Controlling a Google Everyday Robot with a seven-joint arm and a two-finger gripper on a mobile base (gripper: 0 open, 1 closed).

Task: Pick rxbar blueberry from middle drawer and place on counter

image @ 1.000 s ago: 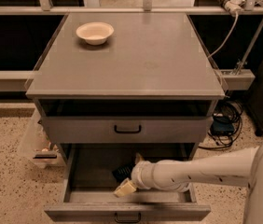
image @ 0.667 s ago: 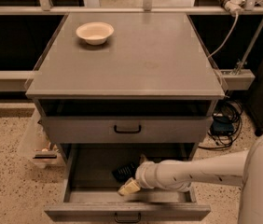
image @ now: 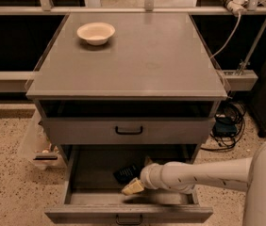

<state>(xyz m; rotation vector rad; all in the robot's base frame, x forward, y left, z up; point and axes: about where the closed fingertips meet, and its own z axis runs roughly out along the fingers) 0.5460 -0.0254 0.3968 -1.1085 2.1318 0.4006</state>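
Observation:
The middle drawer [image: 76,173] is pulled open at the bottom of the grey cabinet. The rxbar blueberry [image: 125,173], a small dark flat bar, lies on the drawer floor near the middle. My gripper [image: 133,187] reaches into the drawer from the right on its white arm, low over the floor, just in front of and to the right of the bar. I cannot tell whether it touches the bar. The counter [image: 142,60] is the flat grey top above.
A cream bowl [image: 95,33] sits at the counter's back left. The upper grey drawer front [image: 128,130] with its black handle is closed above the open drawer. Cables [image: 227,121] hang to the right of the cabinet. A plastic bin [image: 36,147] stands at its left.
My gripper has shifted slightly to the right inside the drawer. The bar and the bowl have not moved.

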